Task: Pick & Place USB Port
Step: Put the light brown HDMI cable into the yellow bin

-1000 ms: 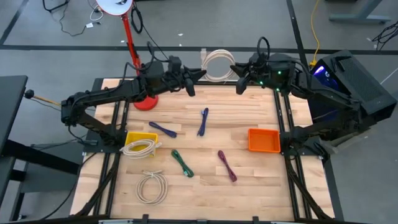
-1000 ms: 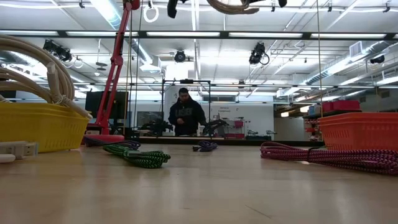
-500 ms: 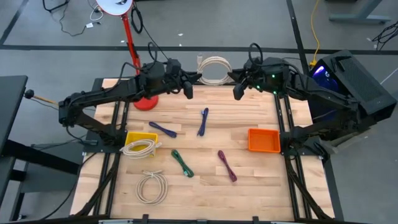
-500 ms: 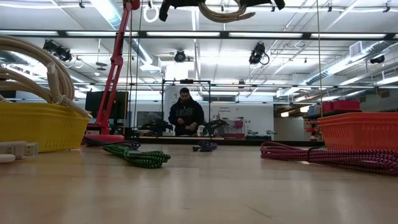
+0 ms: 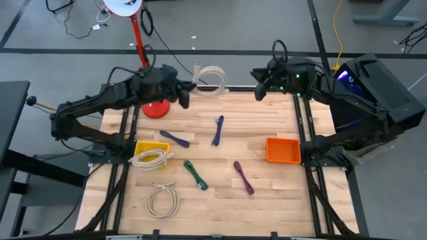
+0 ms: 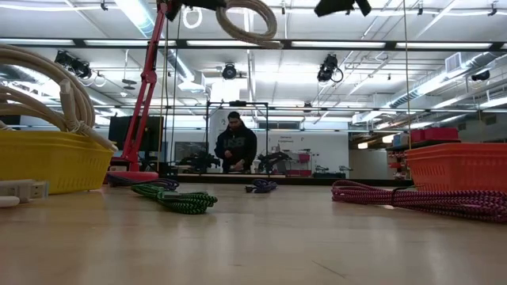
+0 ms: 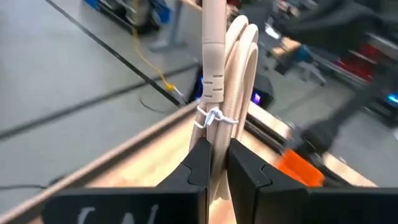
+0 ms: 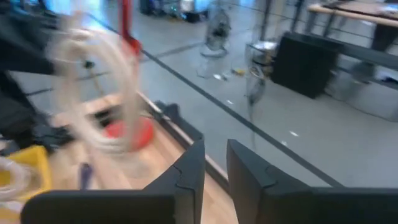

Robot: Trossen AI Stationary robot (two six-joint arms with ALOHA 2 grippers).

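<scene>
My left end effector (image 7: 212, 163) is clamped on only a few strands of the beige coil (image 5: 209, 75), high above the far edge of the desk, while the right end effector (image 8: 215, 163) holds nothing, fingers slightly parted; I judge the coil may slip or swing off the desk (image 5: 267, 193).

The left arm reaches up over the far edge of the table, stretched out from the left side. Its gripper, the left gripper (image 5: 189, 89), is pinched tight on a coiled cream cable (image 5: 208, 75) and holds it up in the air. The right arm is bent and raised near the far right corner of the table. The right gripper (image 5: 257, 91) holds nothing, and its two fingers (image 8: 189, 169) stand a little apart.
</scene>
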